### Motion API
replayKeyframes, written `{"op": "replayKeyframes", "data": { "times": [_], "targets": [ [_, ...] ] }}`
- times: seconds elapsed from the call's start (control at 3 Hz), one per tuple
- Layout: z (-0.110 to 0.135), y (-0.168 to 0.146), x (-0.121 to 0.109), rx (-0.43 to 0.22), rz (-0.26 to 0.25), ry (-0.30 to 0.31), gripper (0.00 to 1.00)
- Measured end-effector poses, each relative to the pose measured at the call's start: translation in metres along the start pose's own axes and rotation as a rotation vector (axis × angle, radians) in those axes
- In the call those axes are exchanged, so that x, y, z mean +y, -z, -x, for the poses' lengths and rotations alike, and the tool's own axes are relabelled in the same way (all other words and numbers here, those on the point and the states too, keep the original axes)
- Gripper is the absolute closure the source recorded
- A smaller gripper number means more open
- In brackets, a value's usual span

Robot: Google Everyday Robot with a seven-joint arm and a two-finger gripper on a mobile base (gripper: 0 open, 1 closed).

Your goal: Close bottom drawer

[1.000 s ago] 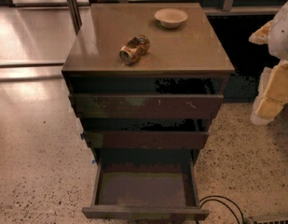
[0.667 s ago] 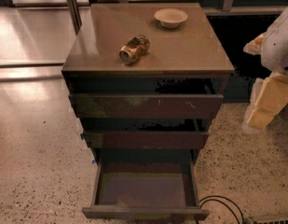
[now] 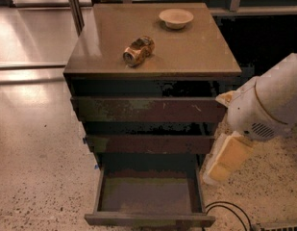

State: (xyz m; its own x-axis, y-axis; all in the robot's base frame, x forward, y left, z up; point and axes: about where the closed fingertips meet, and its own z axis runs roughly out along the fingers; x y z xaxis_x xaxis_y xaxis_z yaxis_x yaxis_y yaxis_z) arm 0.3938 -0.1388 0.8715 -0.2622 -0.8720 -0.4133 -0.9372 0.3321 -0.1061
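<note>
The bottom drawer point(image 3: 149, 220) is pulled far out of the brown cabinet point(image 3: 186, 57). Its thin dark front sits at the lower edge of the view, and its grey-brown floor point(image 3: 148, 195) is bare. My gripper point(image 3: 226, 159), cream-coloured on a white arm point(image 3: 270, 102), hangs to the right of the cabinet. It is beside the drawer's right rear corner, at about the height of the middle front. It does not touch the drawer front.
The middle front point(image 3: 150, 143) and the widest top front point(image 3: 148, 109) stand slightly out. A crushed can point(image 3: 138, 50) and a pale bowl point(image 3: 176, 18) lie on the cabinet top. A black cable point(image 3: 229, 210) lies on the speckled floor at the bottom right. A metal post point(image 3: 74, 6) stands at the back left.
My arm and gripper have moved left and down, from the right edge of the view to close beside the cabinet's right side. The drawers have not moved.
</note>
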Motion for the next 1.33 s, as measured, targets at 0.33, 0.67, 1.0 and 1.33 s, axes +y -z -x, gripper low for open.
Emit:
{"op": "replayKeyframes", "data": {
  "times": [0.33, 0.67, 1.0, 1.33],
  "targets": [
    [0.002, -0.063, 0.045, -0.08, 0.086, -0.04, 0.0],
    [0.002, -0.063, 0.045, -0.08, 0.086, -0.04, 0.0],
    [0.001, -0.09, 0.047, -0.086, 0.069, -0.037, 0.0],
    [0.006, -0.147, 0.052, -0.092, 0.053, -0.025, 0.0]
  ]
}}
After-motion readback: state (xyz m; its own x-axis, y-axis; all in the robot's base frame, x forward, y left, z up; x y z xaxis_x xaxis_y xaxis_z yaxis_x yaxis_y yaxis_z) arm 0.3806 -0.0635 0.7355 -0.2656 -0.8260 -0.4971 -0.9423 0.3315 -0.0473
